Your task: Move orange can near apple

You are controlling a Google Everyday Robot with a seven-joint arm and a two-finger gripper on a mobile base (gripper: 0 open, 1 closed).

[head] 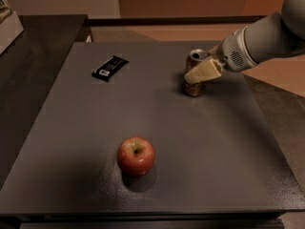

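The orange can (pixel 194 89) stands upright at the back right of the dark grey table (pixel 209 147), its silver top showing. My gripper (pixel 194 74) reaches in from the right at the can; its cream part lies across the can's front side and hides the middle of it. The red apple (pixel 136 156) sits alone near the front, left of centre, well apart from the can and the gripper.
A flat black snack bar wrapper (pixel 110 67) lies at the back left of the table. A darker counter (pixel 33 56) adjoins the table on the left. The grey arm (pixel 267 37) comes in over the right edge.
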